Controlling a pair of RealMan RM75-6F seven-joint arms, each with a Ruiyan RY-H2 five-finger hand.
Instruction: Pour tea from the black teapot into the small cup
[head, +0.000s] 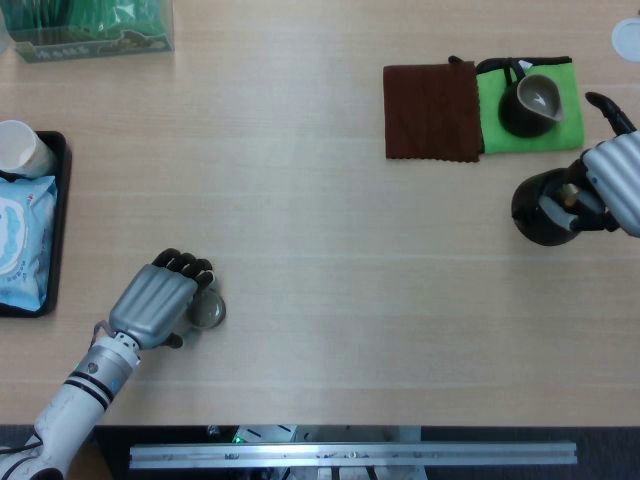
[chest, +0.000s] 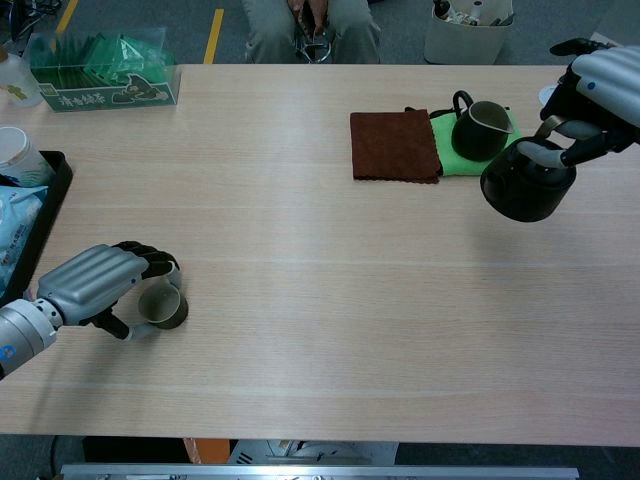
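One black teapot (chest: 522, 186) hangs upright over the table's right edge, gripped from the right side by the right hand (chest: 592, 95); which way its spout points cannot be told. One small cup (chest: 162, 306), mouth up, stands near the front left, with the left hand (chest: 95, 285) wrapped around it. One black pitcher (chest: 480, 128) sits on a green cloth (head: 568, 125).

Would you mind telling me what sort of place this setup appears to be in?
Probably a lab or office workspace staged for a tea-pouring trial. A plain wooden table holds a black teapot, a small cup and cloths. Behind it are a grey floor with yellow tape and a seated person's legs.
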